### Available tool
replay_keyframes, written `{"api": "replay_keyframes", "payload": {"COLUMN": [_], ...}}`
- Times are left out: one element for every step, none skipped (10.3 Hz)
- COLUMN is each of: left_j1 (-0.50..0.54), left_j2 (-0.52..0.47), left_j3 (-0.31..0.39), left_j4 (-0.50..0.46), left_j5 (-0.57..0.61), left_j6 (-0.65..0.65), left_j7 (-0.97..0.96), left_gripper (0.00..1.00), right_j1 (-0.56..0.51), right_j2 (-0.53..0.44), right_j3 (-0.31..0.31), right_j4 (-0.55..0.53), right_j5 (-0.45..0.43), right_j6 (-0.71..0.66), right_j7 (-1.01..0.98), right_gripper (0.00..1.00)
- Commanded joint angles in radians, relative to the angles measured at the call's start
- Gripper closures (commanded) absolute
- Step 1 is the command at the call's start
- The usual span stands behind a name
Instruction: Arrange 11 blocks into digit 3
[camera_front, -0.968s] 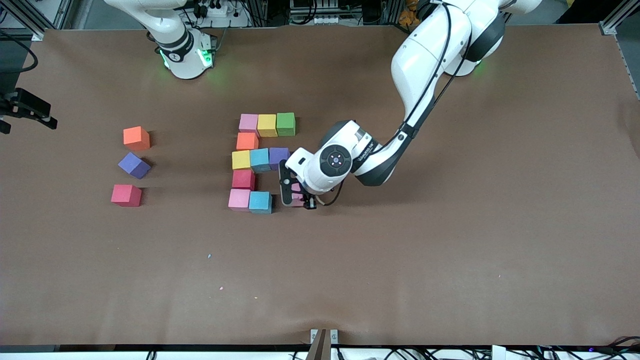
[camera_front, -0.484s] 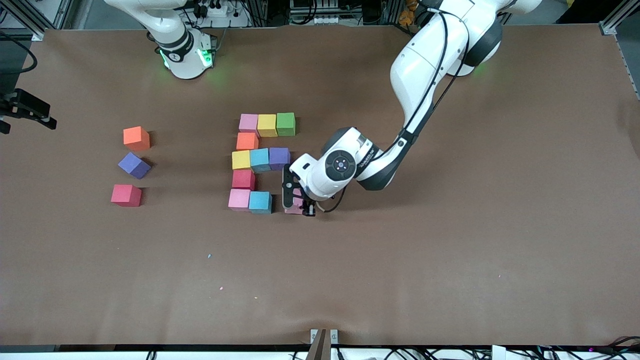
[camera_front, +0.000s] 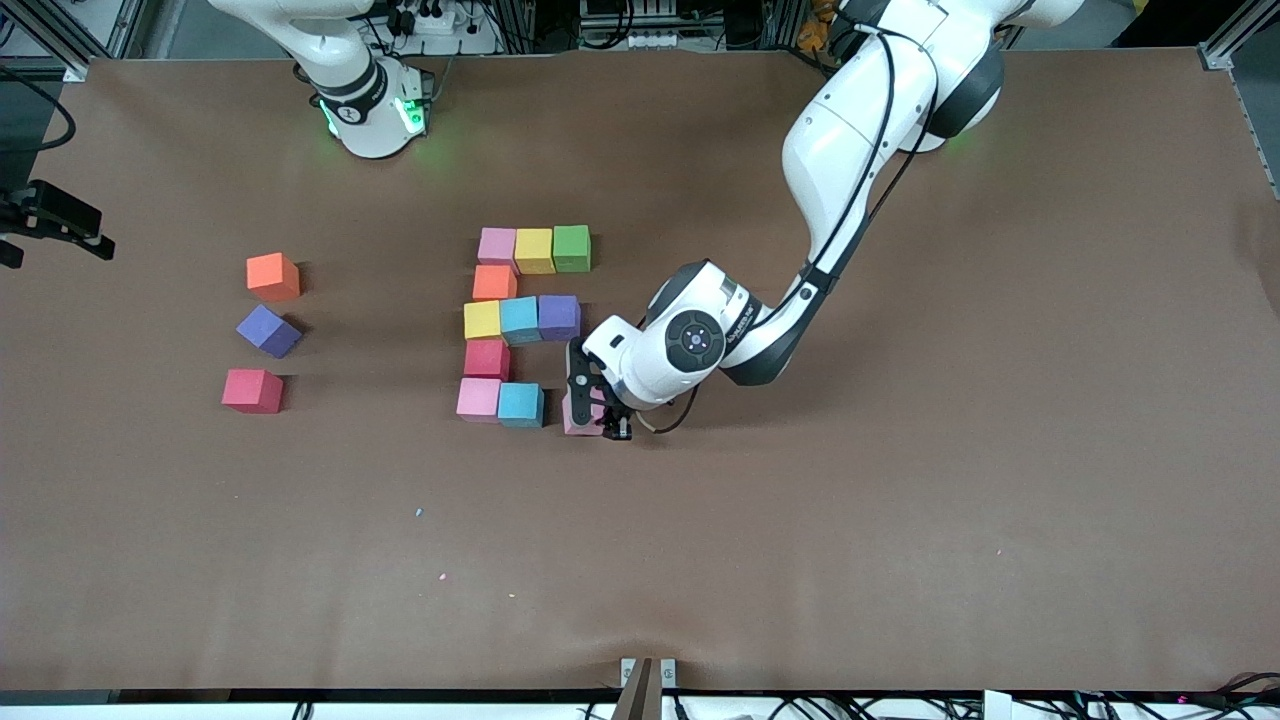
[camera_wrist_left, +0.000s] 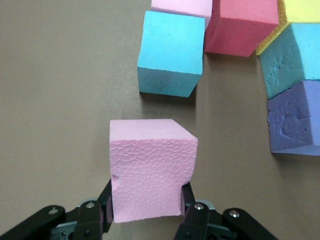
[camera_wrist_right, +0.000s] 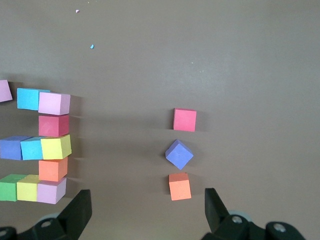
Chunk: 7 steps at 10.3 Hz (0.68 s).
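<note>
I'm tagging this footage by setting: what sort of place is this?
Probably a robotics lab: two arms mounted on a brown-covered table, aluminium framing and cabling along its edges, and foam blocks, one pink block in the left gripper.

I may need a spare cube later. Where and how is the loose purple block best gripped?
Judging by its pose, come straight down on the loose purple block and pinch two opposite flat sides, wrist turned to match: it sits rotated on the table, apart from its orange and red neighbours.

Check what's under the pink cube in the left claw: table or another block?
Only brown table shows around the pink cube gripped by the left claw. No block shows beneath it; its underside is hidden, so contact with the table is unclear. The light blue cube sits beside it, apart.
</note>
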Motion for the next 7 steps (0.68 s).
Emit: {"api": "replay_keyframes", "payload": {"left_j1": [-0.008, -0.009, -0.011, -0.016, -0.025, -0.028, -0.031], "left_j2": [0.021, 0.021, 0.021, 0.022, 0.028, 0.033, 0.033], "left_j3": [0.002, 0.001, 0.001, 0.002, 0.004, 0.004, 0.005], "left_j4": [0.030, 0.030, 0.030, 0.030, 0.030, 0.030, 0.030], "left_j5": [-0.035, -0.035, -0.035, -0.035, -0.035, -0.035, -0.035], "left_j6": [0.008, 0.010, 0.011, 0.016, 0.028, 0.034, 0.049], "left_j7": [0.039, 0.042, 0.046, 0.050, 0.052, 0.052, 0.052], "left_gripper": [1.00, 1.00, 1.00, 1.00, 1.00, 1.00, 1.00], "right_j1": [-0.019, -0.019, -0.019, -0.019, -0.018, -0.019, -0.018], "right_j2": [-0.013, -0.013, -0.013, -0.013, -0.013, -0.013, -0.013], "right_j3": [0.013, 0.013, 0.013, 0.013, 0.013, 0.013, 0.013], "right_j4": [-0.016, -0.016, -0.016, -0.016, -0.016, -0.016, -0.016], "right_j5": [-0.004, -0.005, -0.004, -0.004, -0.004, -0.005, -0.005], "right_j6": [0.001, 0.001, 0.002, 0.002, 0.002, 0.002, 0.005], "right_j7": [0.011, 0.011, 0.011, 0.011, 0.011, 0.011, 0.012], "right_gripper": [0.00, 0.00, 0.00, 0.00, 0.00, 0.00, 0.00]}}
